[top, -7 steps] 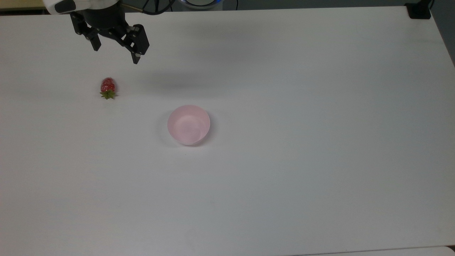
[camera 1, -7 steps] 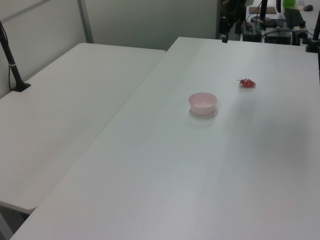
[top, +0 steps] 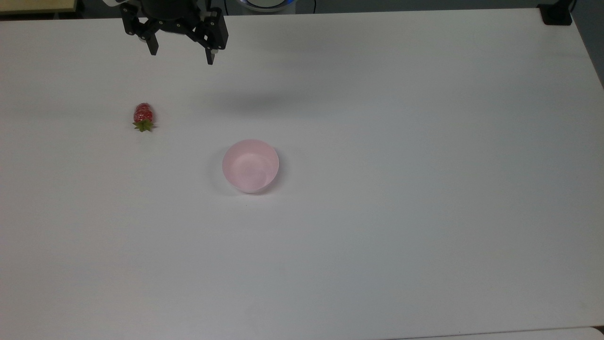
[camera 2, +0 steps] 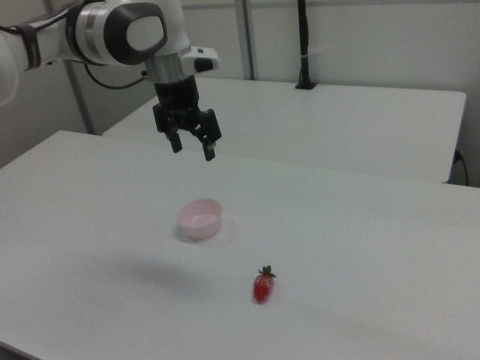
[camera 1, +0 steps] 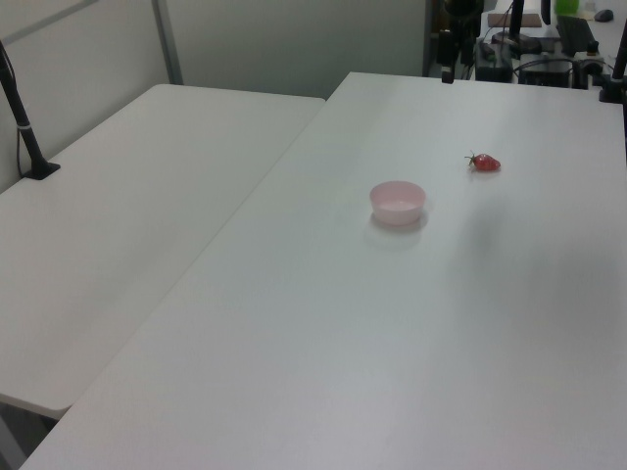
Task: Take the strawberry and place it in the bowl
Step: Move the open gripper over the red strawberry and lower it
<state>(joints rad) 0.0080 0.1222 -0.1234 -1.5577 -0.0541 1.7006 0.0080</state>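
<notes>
A Franka Panda arm [camera 2: 112, 34] holds its black 2-finger gripper [top: 181, 55] in the air above the far edge of a white table [top: 377, 236], fingers [top: 210, 55] spread wide apart and pointing down, with nothing between them. In the right view the gripper [camera 2: 193, 148] hangs well above the tabletop, its soft shadow falling on the bare surface below.

The strawberry [top: 143, 116] lies on its side on the table, toward the top view's left edge and nearer the far edge than the near one, its green cap pointing toward the near edge. It is well apart from the gripper and untouched. In the right view the strawberry [camera 2: 262, 285] sits near the table's front edge; in the left view the berry [camera 1: 486, 163] lies toward the far right corner.

The pale pink bowl [top: 250, 165] stands upright and holds nothing, closer to the middle of the table, to the top view's right of the strawberry and a little nearer the near edge. The bowl [camera 1: 397, 202] and the berry do not touch. A 2nd white table [camera 1: 137, 225] adjoins the 1st along the left view's left side, and a black post [camera 1: 22, 117] rises from its left edge.
</notes>
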